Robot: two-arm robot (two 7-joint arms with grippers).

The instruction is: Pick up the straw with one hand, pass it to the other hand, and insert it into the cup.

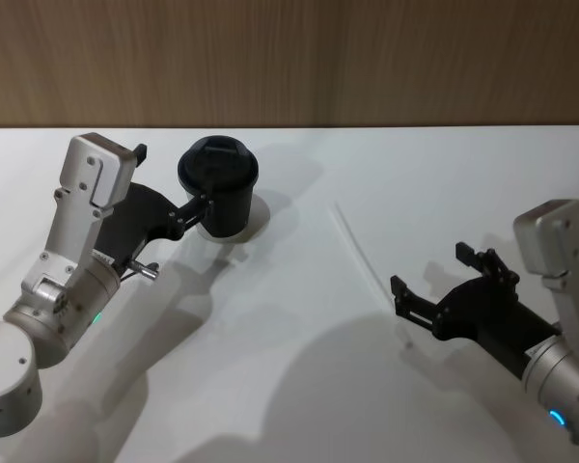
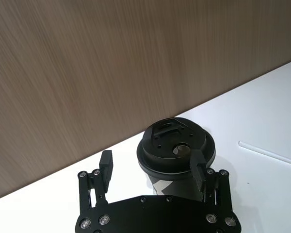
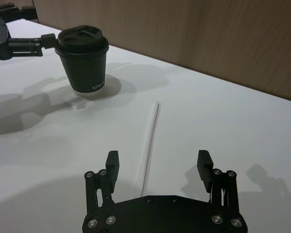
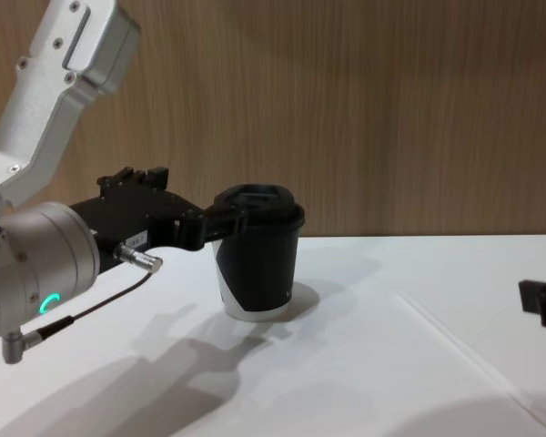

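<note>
bench: white, matte, flat; spans the head view edge to edge, from the near edge up to the wall
bench surface: plain and even in tone; soft grey shadows lie across its near and left areas
wall: brown wood-grain panel, upright, directly behind the bench
wall grain: fine streaks, near vertical in head view and chest view
bench/wall join: one straight line along the bench's far edge
wrist views: same panel behind the same white top, seen at a slant
</note>
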